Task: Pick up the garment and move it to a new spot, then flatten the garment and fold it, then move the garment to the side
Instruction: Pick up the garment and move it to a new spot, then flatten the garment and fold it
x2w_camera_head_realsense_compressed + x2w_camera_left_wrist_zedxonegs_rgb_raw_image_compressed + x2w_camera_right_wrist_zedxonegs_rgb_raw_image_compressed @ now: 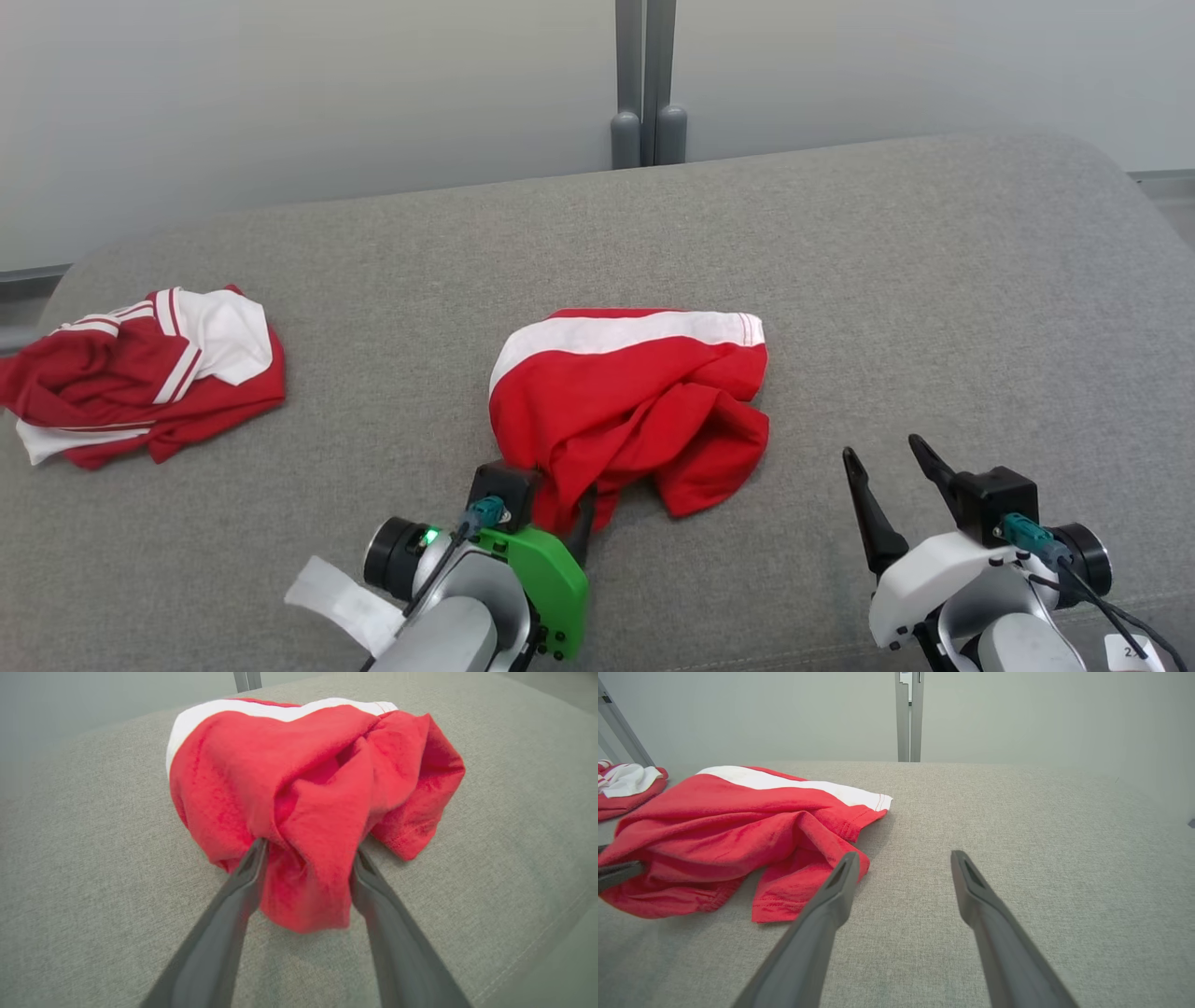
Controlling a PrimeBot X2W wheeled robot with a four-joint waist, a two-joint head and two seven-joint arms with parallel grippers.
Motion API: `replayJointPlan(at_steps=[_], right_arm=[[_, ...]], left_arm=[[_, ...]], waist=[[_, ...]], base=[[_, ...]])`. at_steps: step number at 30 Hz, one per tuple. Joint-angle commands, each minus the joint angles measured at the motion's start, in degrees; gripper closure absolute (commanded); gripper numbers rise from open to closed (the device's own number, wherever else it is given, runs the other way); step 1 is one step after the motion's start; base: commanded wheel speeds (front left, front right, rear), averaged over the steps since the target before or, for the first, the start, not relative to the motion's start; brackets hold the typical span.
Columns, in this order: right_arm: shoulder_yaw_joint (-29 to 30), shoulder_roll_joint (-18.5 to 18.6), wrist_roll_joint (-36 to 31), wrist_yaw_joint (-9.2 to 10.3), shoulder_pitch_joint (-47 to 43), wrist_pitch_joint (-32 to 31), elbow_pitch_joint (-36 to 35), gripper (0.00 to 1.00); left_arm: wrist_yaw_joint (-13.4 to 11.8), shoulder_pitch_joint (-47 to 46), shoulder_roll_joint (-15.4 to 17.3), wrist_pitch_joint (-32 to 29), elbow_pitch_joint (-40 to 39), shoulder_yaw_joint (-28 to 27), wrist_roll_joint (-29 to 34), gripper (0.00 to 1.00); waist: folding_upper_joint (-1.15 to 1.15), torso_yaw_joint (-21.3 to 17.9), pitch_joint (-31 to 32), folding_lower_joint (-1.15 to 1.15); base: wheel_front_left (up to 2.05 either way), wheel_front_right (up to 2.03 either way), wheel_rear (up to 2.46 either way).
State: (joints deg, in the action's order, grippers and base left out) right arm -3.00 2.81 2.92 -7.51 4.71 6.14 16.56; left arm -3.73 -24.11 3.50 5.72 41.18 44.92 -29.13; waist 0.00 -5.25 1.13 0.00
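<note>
The garment (625, 392) is a red piece with a white band, lying crumpled in the middle of the grey cushion (934, 280). My left gripper (560, 509) sits at its near edge. In the left wrist view the fingers (243, 882) stand wide apart, with a bunched fold of the garment (303, 765) lying loose between them, so the gripper (308, 851) is open. My right gripper (882, 450) is open over bare cushion, to the right of the garment and apart from it. In the right wrist view that gripper (903, 856) is empty, and the garment (728, 816) lies to its left.
A second red and white garment (140, 373) lies crumpled at the cushion's far left, also seen in the right wrist view (626, 784). A grey post (644, 84) stands against the pale wall behind. The cushion's front seam (537, 952) runs near my arms.
</note>
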Motion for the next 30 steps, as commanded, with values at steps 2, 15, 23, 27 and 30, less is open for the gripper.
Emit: replayJointPlan(at_steps=[2,15,23,27,30], right_arm=[[0.55,0.14,-0.15,0.04,-1.07,-0.25,-0.12,0.0],[2.68,0.14,-0.12,0.04,-1.69,-1.63,-0.98,0.0],[3.92,0.13,3.82,0.04,-0.94,-2.11,-0.82,0.0],[3.02,0.11,8.21,0.03,-0.12,-0.57,0.4,0.0],[2.66,0.17,9.75,0.04,0.4,0.13,1.41,0.0]], left_arm=[[0.37,1.37,-0.04,0.48,-1.44,-1.44,-2.24,0.0],[-3.81,4.61,4.35,2.56,-11.76,-16.05,-14.43,0.0],[-2.35,9.07,6.31,9.37,-22.86,-26.45,-15.74,0.0],[0.26,13.61,4.78,9.41,-30.06,-32.78,-11.32,0.0],[1.91,16.39,3.9,9.39,-32.66,-35.04,-8.24,0.0]], waist=[[0.0,0.0,0.3,0.0],[0.0,-0.69,1.32,0.0],[0.0,0.73,2.08,0.0],[0.0,1.83,2.28,0.0],[0.0,2.24,2.35,0.0]], base=[[0.0,0.0,0.0],[0.0,0.0,0.0],[0.0,0.0,0.0],[0.0,0.0,0.0],[0.0,0.0,0.0]])
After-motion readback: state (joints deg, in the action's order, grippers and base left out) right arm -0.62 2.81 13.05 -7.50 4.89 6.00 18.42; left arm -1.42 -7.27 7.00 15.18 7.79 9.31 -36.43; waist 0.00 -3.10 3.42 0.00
